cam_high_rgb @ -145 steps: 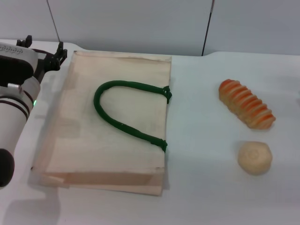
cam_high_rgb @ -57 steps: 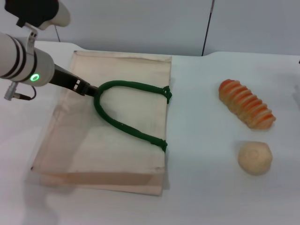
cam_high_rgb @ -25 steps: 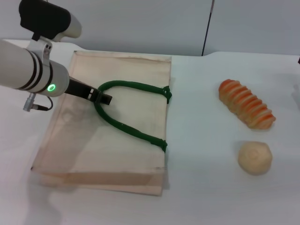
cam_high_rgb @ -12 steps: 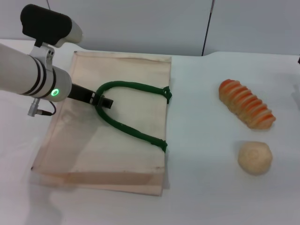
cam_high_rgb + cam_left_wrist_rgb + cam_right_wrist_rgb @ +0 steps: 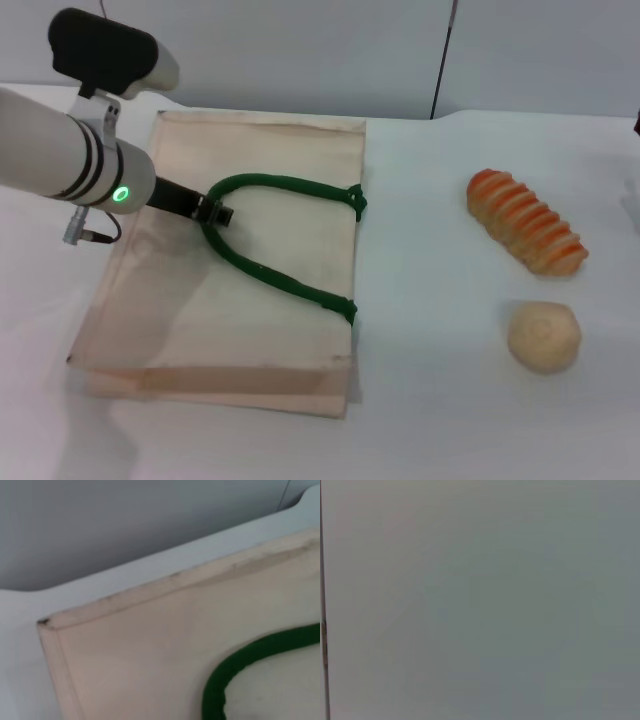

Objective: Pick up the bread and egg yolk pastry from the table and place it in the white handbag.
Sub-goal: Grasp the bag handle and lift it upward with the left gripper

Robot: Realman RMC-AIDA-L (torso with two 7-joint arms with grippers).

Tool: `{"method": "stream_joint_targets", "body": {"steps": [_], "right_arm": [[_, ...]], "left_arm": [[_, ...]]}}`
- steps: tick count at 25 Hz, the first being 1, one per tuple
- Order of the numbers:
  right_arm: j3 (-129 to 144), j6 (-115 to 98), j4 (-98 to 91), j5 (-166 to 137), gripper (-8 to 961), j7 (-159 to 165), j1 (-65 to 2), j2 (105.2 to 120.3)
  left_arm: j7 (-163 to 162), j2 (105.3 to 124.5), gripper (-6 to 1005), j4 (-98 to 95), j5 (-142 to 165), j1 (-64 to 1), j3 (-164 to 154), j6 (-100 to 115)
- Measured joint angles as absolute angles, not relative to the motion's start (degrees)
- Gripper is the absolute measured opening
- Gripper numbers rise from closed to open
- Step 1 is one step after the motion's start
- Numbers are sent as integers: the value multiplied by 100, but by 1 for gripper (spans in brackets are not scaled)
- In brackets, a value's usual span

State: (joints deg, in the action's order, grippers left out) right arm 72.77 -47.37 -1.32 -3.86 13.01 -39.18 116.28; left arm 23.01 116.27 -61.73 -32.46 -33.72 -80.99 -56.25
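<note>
The white handbag [image 5: 270, 150] lies flat on the table at the left, its dark green handle [image 5: 280, 285] looped on top. My left gripper [image 5: 215, 212] sits at the bend of that handle, touching or just above it. The left wrist view shows the bag's corner [image 5: 150, 630] and a stretch of the handle [image 5: 240, 660]. The bread [image 5: 525, 222], striped orange and cream, lies on the table at the right. The egg yolk pastry [image 5: 543, 337], a pale round bun, sits just in front of it. The right gripper is out of view.
The white table [image 5: 430, 300] has open surface between the bag and the food. A grey wall [image 5: 300, 50] stands behind the table. The right wrist view shows only a plain grey surface [image 5: 480, 600].
My left arm has swung from the table's far left over the bag to the handle's bend. Its tip has moved to the right and come down. The food has not moved.
</note>
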Motion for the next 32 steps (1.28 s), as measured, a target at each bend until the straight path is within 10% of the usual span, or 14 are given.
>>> {"method": "stream_joint_targets", "body": {"steps": [3, 32], "right_arm": [[7277, -4737, -131, -386, 770, 1301, -3919, 11628], [7335, -4783, -110, -421, 769, 1326, -3908, 11651]], "left_arm": [[2301, 11625, 488, -5884, -3202, -3515, -8087, -5616], [3048, 11622, 133, -7204, -3411, -3047, -8073, -5452]]}}
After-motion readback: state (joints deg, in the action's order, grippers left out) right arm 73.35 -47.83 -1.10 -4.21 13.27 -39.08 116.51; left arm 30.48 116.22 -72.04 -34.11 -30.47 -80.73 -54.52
